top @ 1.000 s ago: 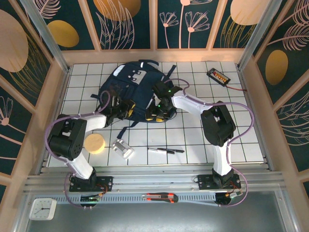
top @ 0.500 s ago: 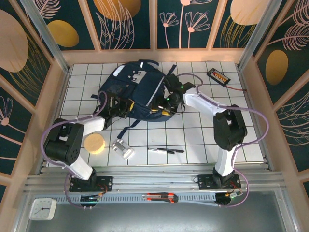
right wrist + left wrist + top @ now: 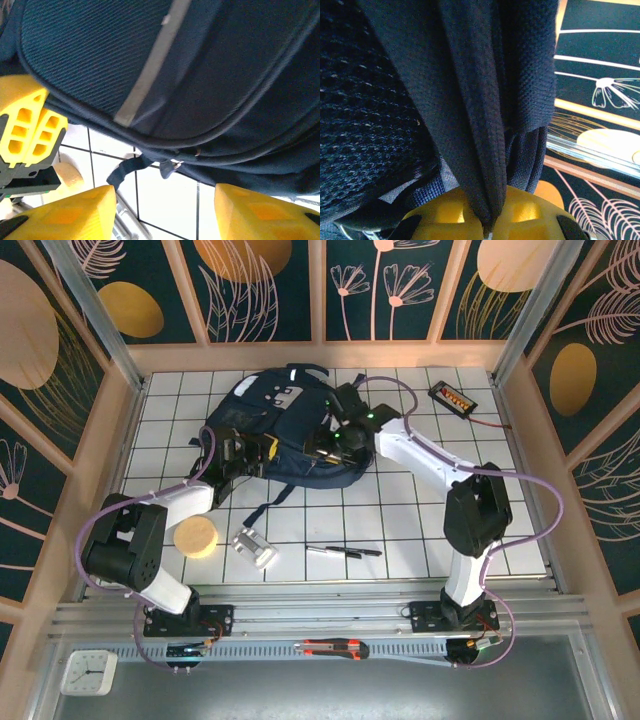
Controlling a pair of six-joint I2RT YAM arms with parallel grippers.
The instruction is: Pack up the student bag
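1. The student bag (image 3: 290, 420) lies at the far centre of the bench (image 3: 420, 520).
2. The left gripper (image 3: 246, 452) is clamped on a fold of the student bag's fabric.
3. The right gripper (image 3: 160, 207) has its fingers apart, just beside the bag's edge.

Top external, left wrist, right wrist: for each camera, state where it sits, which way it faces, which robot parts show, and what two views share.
Top external: above and behind the arms, looking down on the tiled table; left arm and right arm both reach the student bag.
Left wrist: on the left arm, pressed against bag fabric; its yellow jaws pinch a fold.
Right wrist: on the right arm, facing the bag's side with the pale stripe; its yellow jaws stand apart.
Shared: every view shows the bag.
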